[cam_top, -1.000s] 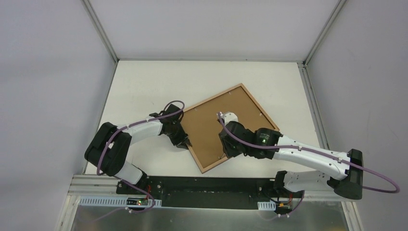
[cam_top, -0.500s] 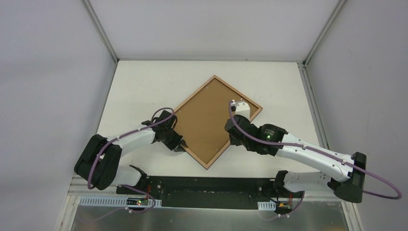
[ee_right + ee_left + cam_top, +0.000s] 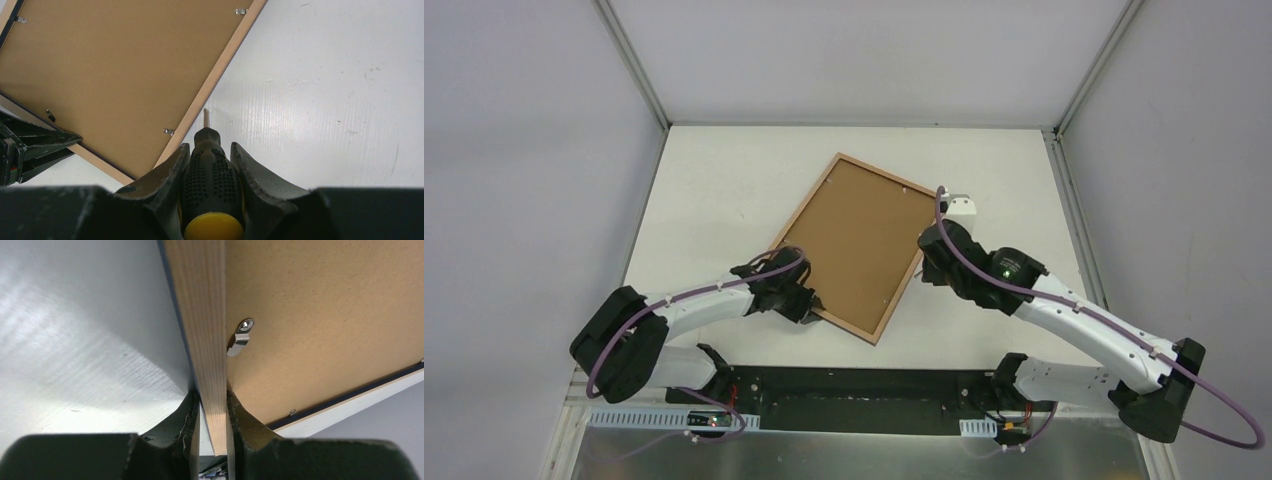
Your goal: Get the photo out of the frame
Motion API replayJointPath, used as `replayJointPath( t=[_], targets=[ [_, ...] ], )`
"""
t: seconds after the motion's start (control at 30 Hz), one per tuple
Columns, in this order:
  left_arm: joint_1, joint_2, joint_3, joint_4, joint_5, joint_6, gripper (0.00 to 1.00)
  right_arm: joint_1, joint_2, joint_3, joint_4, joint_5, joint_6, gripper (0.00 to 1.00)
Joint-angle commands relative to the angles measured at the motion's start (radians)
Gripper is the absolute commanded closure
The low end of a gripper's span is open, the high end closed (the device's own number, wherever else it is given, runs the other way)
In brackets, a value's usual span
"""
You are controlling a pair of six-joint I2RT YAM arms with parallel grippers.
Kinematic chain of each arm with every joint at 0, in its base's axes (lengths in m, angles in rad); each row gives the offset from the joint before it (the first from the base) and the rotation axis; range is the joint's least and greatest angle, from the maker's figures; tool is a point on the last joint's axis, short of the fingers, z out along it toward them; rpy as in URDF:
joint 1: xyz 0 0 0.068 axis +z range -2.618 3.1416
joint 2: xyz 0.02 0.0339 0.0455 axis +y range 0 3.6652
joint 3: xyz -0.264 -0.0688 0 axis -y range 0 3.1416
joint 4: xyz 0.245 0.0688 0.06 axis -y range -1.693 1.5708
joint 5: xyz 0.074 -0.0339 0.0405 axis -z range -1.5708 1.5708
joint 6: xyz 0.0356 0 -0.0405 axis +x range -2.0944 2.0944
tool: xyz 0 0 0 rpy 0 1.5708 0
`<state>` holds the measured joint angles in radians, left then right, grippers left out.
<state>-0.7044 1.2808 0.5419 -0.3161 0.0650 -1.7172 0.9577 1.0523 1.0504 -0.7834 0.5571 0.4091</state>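
We pinch the frame [image 3: 889,175] with our left claw [image 3: 211,397], a screwdriver [image 3: 212,175] with our right claw [image 3: 210,147]; backing [image 3: 859,240] still in, photo unseen.

Left gripper [image 3: 212,412]: dark, at the bottom centre, its jaws closed on either side of the frame's rim.
Frame [image 3: 200,315]: seen from the back and very close; a light wood rim runs from the top centre down into the grip, with a thin dark-blue edge along its left side.
Backing panel [image 3: 325,315]: plain brown fibreboard fills the right of the view, set inside the rim.
Metal clip [image 3: 240,340]: small, silver, fixed with a screw, lying on the panel beside the rim.
Far rim [image 3: 350,390]: a dark-blue line crosses the lower right.
Table [image 3: 85,340]: white, faintly ribbed, on the left.
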Motion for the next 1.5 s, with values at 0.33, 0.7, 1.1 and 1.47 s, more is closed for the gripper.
replayJointPath(
  t=[0.33, 0.7, 1.1, 1.47],
  targets=[
    [-0.066, 0.157, 0.173, -0.075, 0.12, 0.033, 0.21, -0.056, 0.026, 0.01, 0.061, -0.186, -0.118, 1.0],
    [0.146, -0.008, 0.266, -0.28, -0.013, 0.569, 0.17, -0.033, 0.041, -0.056, 0.196, -0.487, -0.235, 1.0],
    [0.332, 0.079, 0.297, -0.291, 0.01, 0.75, 0.38, -0.031, 0.014, -0.091, 0.172, -0.451, -0.434, 1.0],
    [0.339, 0.132, 0.25, -0.239, 0.021, 0.664, 0.58, -0.032, 0.005, -0.114, 0.17, -0.412, -0.546, 1.0]
  ],
)
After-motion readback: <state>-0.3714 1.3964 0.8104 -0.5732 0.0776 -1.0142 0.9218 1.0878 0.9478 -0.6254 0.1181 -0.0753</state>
